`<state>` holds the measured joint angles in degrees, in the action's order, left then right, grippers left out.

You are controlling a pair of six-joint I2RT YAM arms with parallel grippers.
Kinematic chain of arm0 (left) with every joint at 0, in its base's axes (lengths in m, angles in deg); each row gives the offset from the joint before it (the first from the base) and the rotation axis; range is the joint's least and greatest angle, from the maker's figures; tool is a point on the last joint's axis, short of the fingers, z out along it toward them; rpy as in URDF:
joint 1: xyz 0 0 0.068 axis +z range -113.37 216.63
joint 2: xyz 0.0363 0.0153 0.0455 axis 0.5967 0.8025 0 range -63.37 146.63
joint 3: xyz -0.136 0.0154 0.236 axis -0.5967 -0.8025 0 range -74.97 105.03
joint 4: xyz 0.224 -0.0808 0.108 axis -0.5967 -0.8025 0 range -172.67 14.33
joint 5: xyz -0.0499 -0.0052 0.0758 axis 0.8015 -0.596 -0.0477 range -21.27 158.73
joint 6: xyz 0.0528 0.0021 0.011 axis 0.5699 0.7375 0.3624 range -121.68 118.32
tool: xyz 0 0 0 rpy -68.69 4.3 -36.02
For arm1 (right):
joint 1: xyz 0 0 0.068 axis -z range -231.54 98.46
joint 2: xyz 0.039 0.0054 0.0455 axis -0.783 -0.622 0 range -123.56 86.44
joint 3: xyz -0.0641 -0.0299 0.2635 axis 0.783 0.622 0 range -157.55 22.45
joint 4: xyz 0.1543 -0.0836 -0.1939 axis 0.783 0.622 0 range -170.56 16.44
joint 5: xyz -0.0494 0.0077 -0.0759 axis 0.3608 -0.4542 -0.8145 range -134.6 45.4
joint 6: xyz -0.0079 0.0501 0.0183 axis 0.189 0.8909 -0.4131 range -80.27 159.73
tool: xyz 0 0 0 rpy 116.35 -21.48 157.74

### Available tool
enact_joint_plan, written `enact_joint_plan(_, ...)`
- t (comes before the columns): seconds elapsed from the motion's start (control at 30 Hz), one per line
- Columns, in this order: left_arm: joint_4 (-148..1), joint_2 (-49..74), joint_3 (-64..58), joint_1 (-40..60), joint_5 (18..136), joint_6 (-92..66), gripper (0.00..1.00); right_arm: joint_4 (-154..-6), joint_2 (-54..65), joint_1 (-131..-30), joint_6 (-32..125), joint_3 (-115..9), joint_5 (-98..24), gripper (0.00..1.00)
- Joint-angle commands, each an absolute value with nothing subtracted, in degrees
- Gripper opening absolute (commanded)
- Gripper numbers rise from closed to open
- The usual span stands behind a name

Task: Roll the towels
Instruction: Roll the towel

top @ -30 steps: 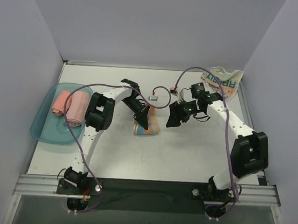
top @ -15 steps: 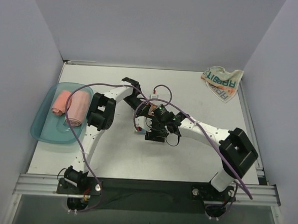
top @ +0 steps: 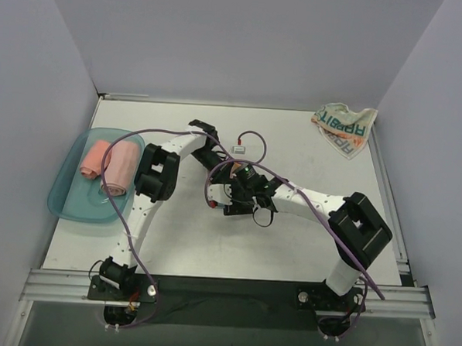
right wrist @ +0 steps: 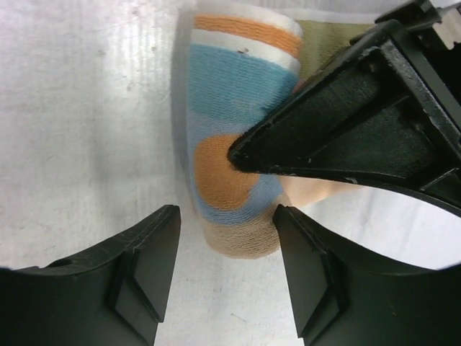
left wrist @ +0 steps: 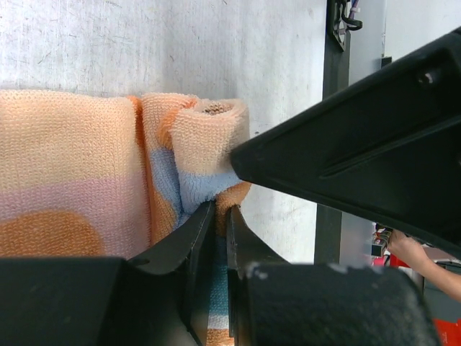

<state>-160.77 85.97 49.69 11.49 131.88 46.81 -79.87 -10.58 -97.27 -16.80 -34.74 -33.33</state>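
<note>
White scuffed tabletop [top: 196, 249] under striped towel [right wrist: 230, 94], lilac walls [top: 238, 41]

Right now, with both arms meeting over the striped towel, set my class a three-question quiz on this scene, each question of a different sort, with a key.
1. Short answer: which end effector pinches the striped towel?
2. True or false: the RABBIT towel lies rolled up.
3. Multiple choice: the teal tray holds A) nothing; B) two rolled towels; C) a bottle.
Key:
1. The left end effector; the right end effector stands open at the roll's end.
2. False: it lies loose and crumpled.
3. B.
</note>
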Motion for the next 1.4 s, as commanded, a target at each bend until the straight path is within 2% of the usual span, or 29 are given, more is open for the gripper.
enact_joint_plan(0.0, -165.93, 89.82, 50.45, 11.59, 123.75, 51.15, 0.18, -74.25, -4.9, -96.8, -19.68, -36.35, -28.09, 0.57)
enact_joint_plan(0.2, -165.93, 89.47, 50.01, 11.67, 123.92, 51.67, 0.19, -72.64, -10.75, -95.75, -22.59, -38.8, -25.79, 0.59)
enact_joint_plan(0.4, -165.93, 89.73, 50.27, 11.76, 123.92, 51.41, 0.2, -72.91, -16.39, -93.73, -22.67, -40.74, -24.56, 0.53)
enact_joint_plan(0.6, -166.02, 89.12, 49.4, 12.2, 125.06, 51.93, 0.2, -71.17, -19.64, -92.67, -21.1, -41.97, -22.19, 0.28)
enact_joint_plan(0.63, -166.11, 88.77, 48.79, 12.46, 125.41, 52.28, 0.2, -69.85, -19.82, -92.58, -20.83, -42.58, -21.4, 0.15)
enact_joint_plan(0.7, -165.5, 86.85, 45.99, 13.08, 126.99, 53.25, 0.3, -65.29, -19.83, -92.41, -19.95, -44.07, -18.94, 0.02)
enact_joint_plan(0.73, -164.53, 85.7, 44.49, 14.3, 127.7, 52.91, 0.34, -63.87, -19.56, -92.15, -19.34, -44.26, -17.98, 0.0)
enact_joint_plan(0.87, -152.69, 77.19, 35.87, 19.04, 130.34, 46.07, 0.45, -57.37, -18.51, -91.71, -18.89, -44.43, -14.02, 0.0)
enact_joint_plan(1.03, -147.65, 68.91, 36.55, 25.55, 131.39, 39.55, 0.58, -49.2, -21.84, -91.44, -15.91, -51.09, -10.06, 0.0)
enact_joint_plan(1.23, -140.11, 58.64, 35.34, 36.09, 134.46, 32.17, 0.58, -37.77, -29.31, -89.6, -11.61, -61.29, -4.62, 0.0)
enact_joint_plan(1.37, -128.09, 47.06, 29.2, 41.99, 132.81, 26.64, 0.59, -31.53, -34.49, -87.75, -8.26, -68.68, 0.57, 0.0)
